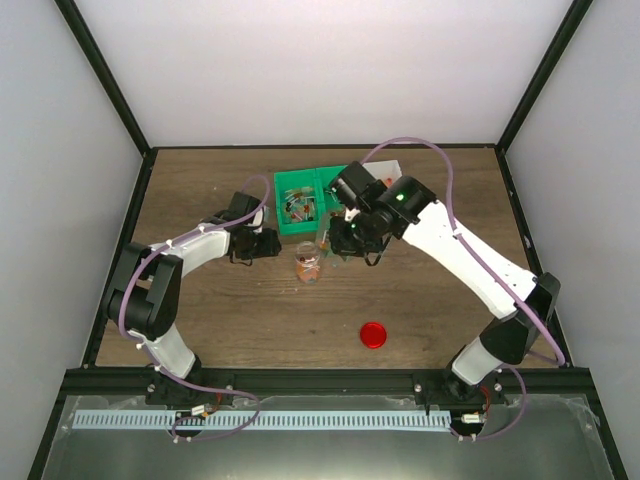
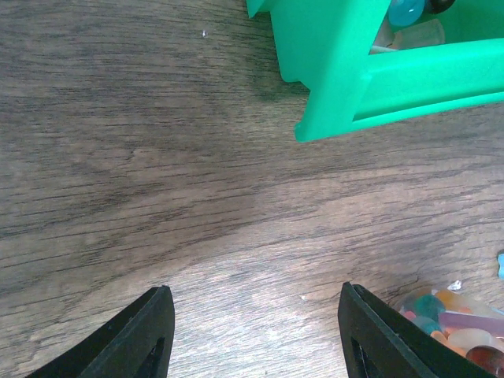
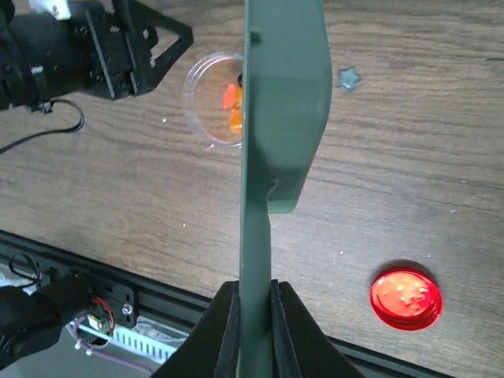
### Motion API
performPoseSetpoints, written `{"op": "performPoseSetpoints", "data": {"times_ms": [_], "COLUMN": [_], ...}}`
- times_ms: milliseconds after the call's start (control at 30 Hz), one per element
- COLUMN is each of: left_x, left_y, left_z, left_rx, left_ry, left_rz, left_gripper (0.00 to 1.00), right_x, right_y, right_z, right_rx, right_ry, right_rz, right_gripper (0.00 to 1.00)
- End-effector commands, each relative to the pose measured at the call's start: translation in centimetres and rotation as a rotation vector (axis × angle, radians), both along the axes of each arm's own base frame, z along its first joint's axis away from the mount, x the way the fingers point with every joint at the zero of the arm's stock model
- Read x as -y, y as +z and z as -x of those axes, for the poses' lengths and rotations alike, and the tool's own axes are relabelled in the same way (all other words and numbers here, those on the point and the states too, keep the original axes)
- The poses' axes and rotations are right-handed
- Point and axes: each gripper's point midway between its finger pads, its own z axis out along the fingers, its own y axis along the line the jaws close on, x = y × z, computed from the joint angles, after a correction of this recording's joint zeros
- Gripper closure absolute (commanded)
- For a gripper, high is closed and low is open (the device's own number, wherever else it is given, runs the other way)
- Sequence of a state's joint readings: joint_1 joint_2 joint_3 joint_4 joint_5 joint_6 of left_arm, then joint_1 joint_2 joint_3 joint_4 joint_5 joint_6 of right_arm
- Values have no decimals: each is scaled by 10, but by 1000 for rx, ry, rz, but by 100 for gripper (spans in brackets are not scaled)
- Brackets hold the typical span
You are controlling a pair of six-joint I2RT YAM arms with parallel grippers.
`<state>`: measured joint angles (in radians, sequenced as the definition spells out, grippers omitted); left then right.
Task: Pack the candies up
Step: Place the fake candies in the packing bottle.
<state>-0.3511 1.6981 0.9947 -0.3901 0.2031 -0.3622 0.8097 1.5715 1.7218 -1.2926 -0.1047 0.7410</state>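
Gold-brown and orange candies point(image 3: 232, 106) lie in a small clear jar point(image 1: 308, 263) standing open on the wooden table. More candies point(image 2: 409, 12) fill the green bin point(image 1: 305, 200) behind it. My right gripper point(image 3: 254, 287) is shut on the handle of a green scoop point(image 3: 283, 102), held edge-on above the jar; its bowl hides part of the jar's mouth. My left gripper point(image 2: 256, 295) is open over bare wood just left of the jar point(image 2: 461, 323), holding nothing. In the top view the left gripper point(image 1: 268, 243) and the right gripper point(image 1: 345, 240) flank the jar.
A round red lid point(image 1: 373, 334) lies flat on the table nearer the front, also in the right wrist view as the red lid point(image 3: 405, 299). A small blue piece point(image 3: 347, 77) lies loose beside the jar. The bin's corner point(image 2: 331, 87) is close ahead of the left fingers.
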Motion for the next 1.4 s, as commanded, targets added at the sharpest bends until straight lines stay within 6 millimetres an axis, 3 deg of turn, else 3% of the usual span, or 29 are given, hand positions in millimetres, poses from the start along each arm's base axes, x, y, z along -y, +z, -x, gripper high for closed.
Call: {"op": "performPoseSetpoints", "data": {"times_ms": [0, 167, 367, 500, 700, 833, 1033, 1367], "left_x": [1, -1, 1, -1, 0, -1, -1, -1], "left_y": [1, 2, 0, 1, -3, -2, -2, -3], "left_z": [-2, -2, -2, -2, -2, -1, -2, -3], "left_rx": [9, 13, 3, 10, -1, 2, 3, 1], "left_ry": [-5, -3, -9, -5, -9, -10, -14, -13], "left_rz": [13, 5, 11, 2, 8, -3, -3, -1], "left_gripper": [41, 41, 41, 41, 41, 41, 41, 41], "right_x": [-23, -2, -13, -11, -28, -27, -32, -19], "right_y": [3, 13, -1, 12, -31, -44, -21, -9], "right_z": [15, 3, 12, 2, 14, 13, 1, 4], "right_rx": [0, 50, 3, 53, -39, -50, 9, 23], "right_ry": [72, 9, 53, 26, 76, 81, 80, 68], "right_rz": [-27, -13, -15, -20, -38, -13, -24, 6], "right_gripper": [99, 99, 99, 99, 99, 99, 99, 99]}}
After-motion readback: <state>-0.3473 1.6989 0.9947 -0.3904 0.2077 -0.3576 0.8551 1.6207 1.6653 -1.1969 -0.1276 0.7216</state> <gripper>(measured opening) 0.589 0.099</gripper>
